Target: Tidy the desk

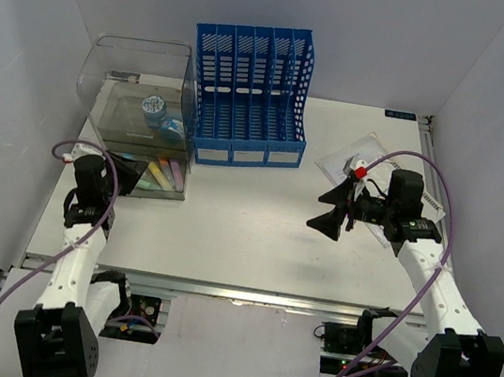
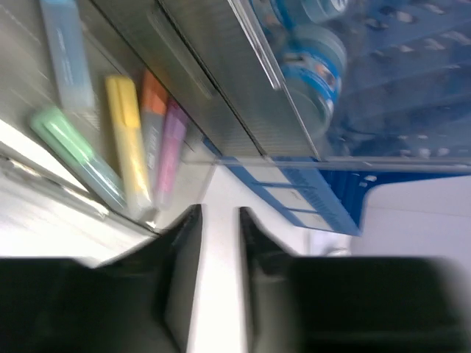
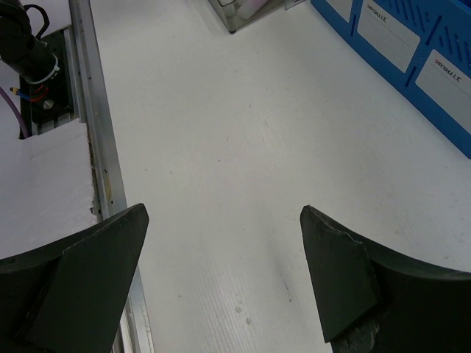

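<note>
Bright, even overhead light, soft shadows on the desk [image 1: 245,235], left wrist view motion-blurred.

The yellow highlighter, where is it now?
In the top view, the yellow highlighter lies far left inside the clear box, among other highlighters, beside the blue file rack.

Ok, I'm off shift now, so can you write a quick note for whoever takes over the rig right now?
Left gripper: nearly closed, empty, beside the clear box.
Right gripper: wide open, empty, above bare desk.
Highlighters lie inside the box; a blue roll sits in its upper part. Blue rack stands at the back, slots look empty.
Left to do: clear sleeve with papers lies loose under the right arm; probably belongs in the rack.
</note>
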You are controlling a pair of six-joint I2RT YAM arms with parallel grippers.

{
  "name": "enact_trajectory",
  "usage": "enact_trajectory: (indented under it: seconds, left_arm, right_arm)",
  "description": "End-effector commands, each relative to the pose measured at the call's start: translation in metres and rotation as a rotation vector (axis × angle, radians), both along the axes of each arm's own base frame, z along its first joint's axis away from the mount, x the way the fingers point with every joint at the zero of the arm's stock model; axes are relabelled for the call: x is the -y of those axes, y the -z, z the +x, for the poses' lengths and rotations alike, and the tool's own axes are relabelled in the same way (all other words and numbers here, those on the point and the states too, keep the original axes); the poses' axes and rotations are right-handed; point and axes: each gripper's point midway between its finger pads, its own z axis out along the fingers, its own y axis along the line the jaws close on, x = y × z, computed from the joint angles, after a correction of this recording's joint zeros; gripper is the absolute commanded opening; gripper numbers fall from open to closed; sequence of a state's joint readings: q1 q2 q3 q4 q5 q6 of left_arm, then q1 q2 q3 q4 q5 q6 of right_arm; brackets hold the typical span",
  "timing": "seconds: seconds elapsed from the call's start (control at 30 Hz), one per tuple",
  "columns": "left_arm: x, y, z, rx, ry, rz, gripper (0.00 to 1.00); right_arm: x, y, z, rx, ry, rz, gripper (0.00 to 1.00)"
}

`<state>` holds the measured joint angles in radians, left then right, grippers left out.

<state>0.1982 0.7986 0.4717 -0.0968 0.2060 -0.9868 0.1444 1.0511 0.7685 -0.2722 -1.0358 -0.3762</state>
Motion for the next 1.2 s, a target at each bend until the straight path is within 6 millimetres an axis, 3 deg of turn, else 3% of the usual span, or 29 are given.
enact_trajectory:
  seconds: [0.0,0.1,0.23,0.27,0.43,0.6,0.67,0.8,0.9,1.17]
  left_arm:
    - [0.01,0.033,-0.034,-0.071,-0.036,-0.119,0.07]
    - [0.008,0.056,-0.047,-0.131,-0.081,-0.148,0.0]
    - [-0.001,0.1,-0.056,-0.303,-0.152,-0.15,0.0]
    - [-0.002,0.101,-0.055,-0.303,-0.156,-0.146,0.0]
    - [-0.006,0.132,-0.039,-0.4,-0.141,-0.129,0.0]
    - [-0.015,0.135,-0.006,-0.37,-0.122,-0.086,0.02]
    - [-0.02,0.132,0.006,-0.36,-0.114,-0.056,0.12]
    - [-0.032,0.123,0.039,-0.327,-0.117,-0.038,0.52]
    - [-0.031,0.117,0.058,-0.297,-0.086,-0.053,0.7]
    - [-0.029,0.122,0.084,-0.264,-0.014,-0.129,0.81]
  right_arm:
    - [0.001,-0.005,-0.005,0.011,-0.015,0.025,0.9]
    - [0.002,-0.005,-0.005,0.005,-0.015,0.03,0.9]
    - [0.003,-0.005,-0.004,-0.001,-0.012,0.033,0.91]
    - [0.003,-0.004,-0.004,-0.001,-0.011,0.033,0.91]
    - [0.004,-0.002,-0.003,-0.012,-0.007,0.034,0.9]
    - [0.005,0.003,-0.002,-0.031,-0.009,0.033,0.91]
    - [0.005,0.006,-0.001,-0.042,-0.006,0.03,0.91]
    - [0.006,0.012,0.002,-0.061,-0.002,0.022,0.91]
    - [0.008,0.016,0.005,-0.066,0.011,0.011,0.91]
    - [0.016,0.02,0.01,-0.076,0.04,0.014,0.91]
